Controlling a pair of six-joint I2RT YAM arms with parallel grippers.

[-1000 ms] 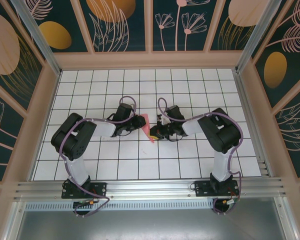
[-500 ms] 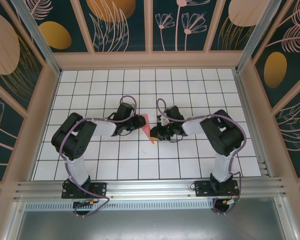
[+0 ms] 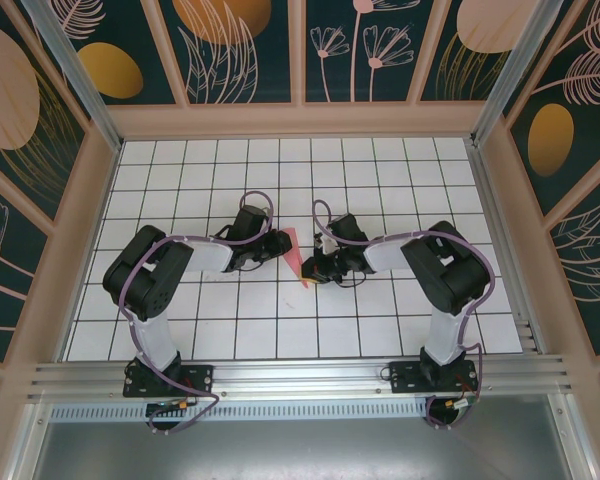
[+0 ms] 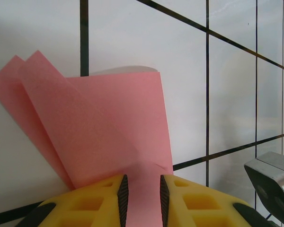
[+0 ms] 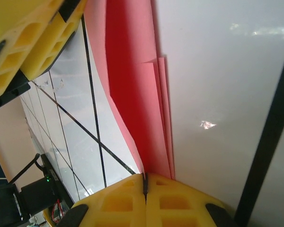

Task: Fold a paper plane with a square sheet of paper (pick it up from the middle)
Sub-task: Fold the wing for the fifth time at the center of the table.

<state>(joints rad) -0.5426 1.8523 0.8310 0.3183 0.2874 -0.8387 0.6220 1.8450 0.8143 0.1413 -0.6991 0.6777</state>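
Folded pink paper plane (image 3: 295,250), layered and creased, stands above the white-gridded desk (image 3: 280,320) at its centre, between two arms. The left claw (image 4: 142,194) is over the paper, slightly parted; the right claw (image 5: 146,189) clamps one edge, fully closed.

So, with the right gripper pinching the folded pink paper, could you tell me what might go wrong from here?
1. Only the right gripper clamps an edge of the paper; pulling could tear it.
2. The layers fan out unevenly at the far corner, so further creases may come out crooked.
3. The right fingers hold only a thin edge, which might slip.
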